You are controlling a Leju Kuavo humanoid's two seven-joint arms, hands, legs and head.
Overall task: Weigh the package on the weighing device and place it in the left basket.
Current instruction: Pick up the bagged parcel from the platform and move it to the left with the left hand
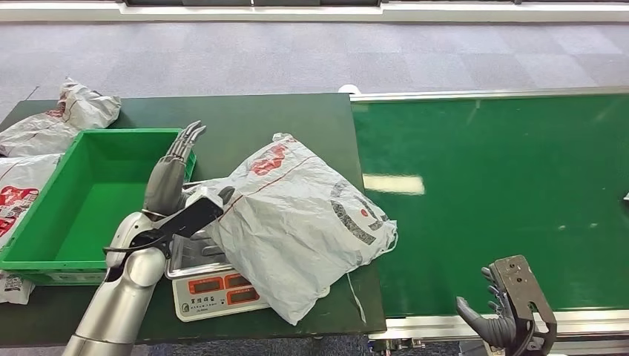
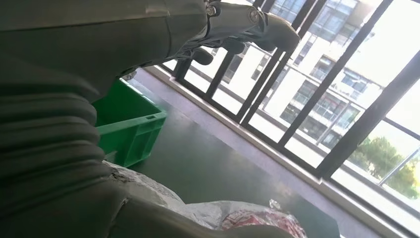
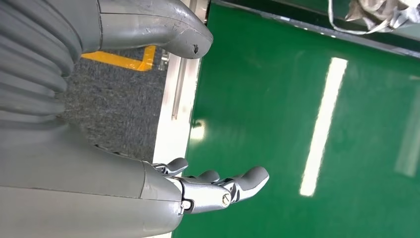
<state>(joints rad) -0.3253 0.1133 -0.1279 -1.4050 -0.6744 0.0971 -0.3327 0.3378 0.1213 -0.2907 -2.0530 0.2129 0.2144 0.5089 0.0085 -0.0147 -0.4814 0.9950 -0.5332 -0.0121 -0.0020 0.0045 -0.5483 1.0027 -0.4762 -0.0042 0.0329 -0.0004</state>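
Package: the grey-white bag point(image 1: 300, 222) lies on the scale point(image 1: 215, 285), hanging over its right side and hiding most of the pan; the weighing step looks reached
Scale: sits on the dark table point(image 1: 297, 119) just right of the basket; its two red displays show, digits too small to read
Left basket: the green basket point(image 1: 44, 256) holds nothing of the task yet; the placing is left to do
Left hand: the left hand point(image 1: 178, 159) is beside the package's left edge, fingers stretched out over the basket rim; thumb near the bag; holds nothing
Right hand: the right hand point(image 1: 493, 311) is low by the green belt point(image 1: 504, 185), fingers loosely apart, empty
Other bags: more bags point(image 1: 63, 119) lie left of the basket
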